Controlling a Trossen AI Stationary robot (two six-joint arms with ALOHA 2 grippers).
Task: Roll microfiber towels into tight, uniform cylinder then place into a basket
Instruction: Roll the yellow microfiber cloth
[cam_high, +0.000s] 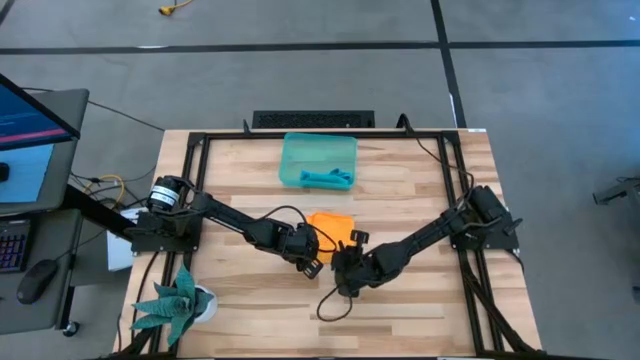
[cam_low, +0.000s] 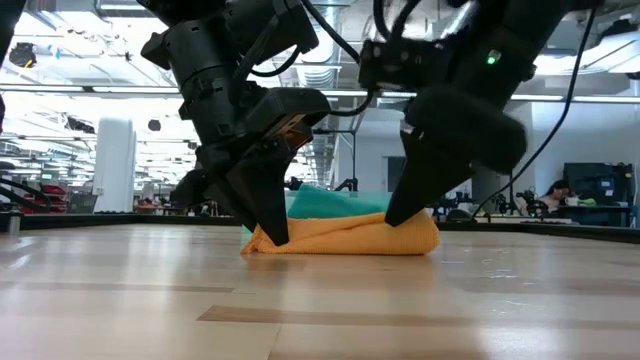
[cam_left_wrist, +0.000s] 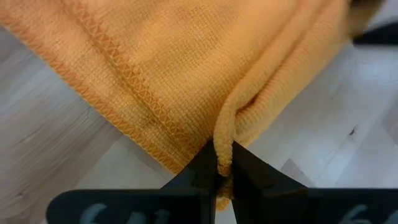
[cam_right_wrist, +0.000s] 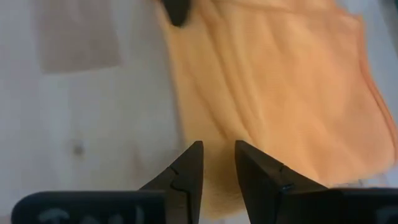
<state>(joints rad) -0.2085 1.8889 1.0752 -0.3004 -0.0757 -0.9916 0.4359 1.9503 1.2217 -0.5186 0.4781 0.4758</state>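
Observation:
The orange-yellow towel lies bunched in the middle of the table, resting on its underside. My left gripper is at its near left corner, shut on a raised fold. My right gripper is open, its fingers pointing down over the towel's near right edge. The teal-blue towel lies rolled inside the translucent teal basket at the far middle of the table. My left gripper pinches a raised fold of the orange towel between its two fingertips, at the towel's near edge. The fingers come slanting down from the table's left. The rest of the towel lies slack on the table. My right gripper's fingertips stand at the towel's near right end; I cannot tell whether they touch it.
A green spiky plant in a white pot stands at the near left corner. A dark cable loops in the air near my right gripper. A black frame runs round the table.

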